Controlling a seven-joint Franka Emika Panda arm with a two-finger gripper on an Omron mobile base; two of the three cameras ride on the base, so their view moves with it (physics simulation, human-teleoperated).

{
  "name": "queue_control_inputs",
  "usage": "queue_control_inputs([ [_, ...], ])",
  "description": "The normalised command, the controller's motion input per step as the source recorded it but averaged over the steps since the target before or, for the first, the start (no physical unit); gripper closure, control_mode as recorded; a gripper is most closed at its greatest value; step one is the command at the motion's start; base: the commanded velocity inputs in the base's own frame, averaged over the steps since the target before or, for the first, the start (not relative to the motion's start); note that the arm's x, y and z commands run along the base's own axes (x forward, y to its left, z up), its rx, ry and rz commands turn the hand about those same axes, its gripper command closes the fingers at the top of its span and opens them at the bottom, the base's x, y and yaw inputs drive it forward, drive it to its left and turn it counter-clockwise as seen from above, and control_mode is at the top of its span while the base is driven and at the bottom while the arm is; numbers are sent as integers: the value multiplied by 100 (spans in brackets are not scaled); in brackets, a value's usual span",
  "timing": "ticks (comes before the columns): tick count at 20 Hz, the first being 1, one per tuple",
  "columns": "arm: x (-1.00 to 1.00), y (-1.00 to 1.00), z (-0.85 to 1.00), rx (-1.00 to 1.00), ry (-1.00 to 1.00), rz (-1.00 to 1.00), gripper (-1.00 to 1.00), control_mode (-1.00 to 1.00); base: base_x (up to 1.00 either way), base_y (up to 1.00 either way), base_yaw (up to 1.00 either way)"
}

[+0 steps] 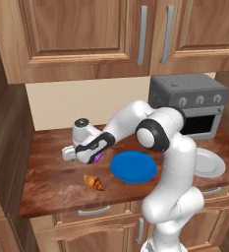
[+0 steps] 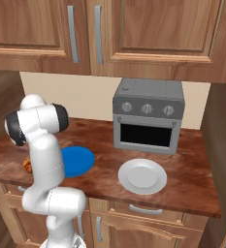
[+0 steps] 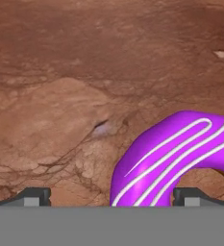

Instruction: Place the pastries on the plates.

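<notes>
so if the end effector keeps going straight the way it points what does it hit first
Probably the donut: in the hand view it lies just ahead of the open end effector, offset toward one fingertip. Beyond it is the bare counter. Depth is uncertain.

A purple donut with white icing stripes lies flat on the counter under my hand; the golden croissant sits nearer, left of the blue plate; the white plate lies right.
</notes>
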Motion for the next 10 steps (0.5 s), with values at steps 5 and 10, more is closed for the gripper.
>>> queue_control_inputs([
  [5, 0, -24, -58, 0, 7, 0, 100, -100, 0, 0, 0],
  [10, 0, -49, -49, 0, 9, 0, 100, -100, 0, 0, 0],
])
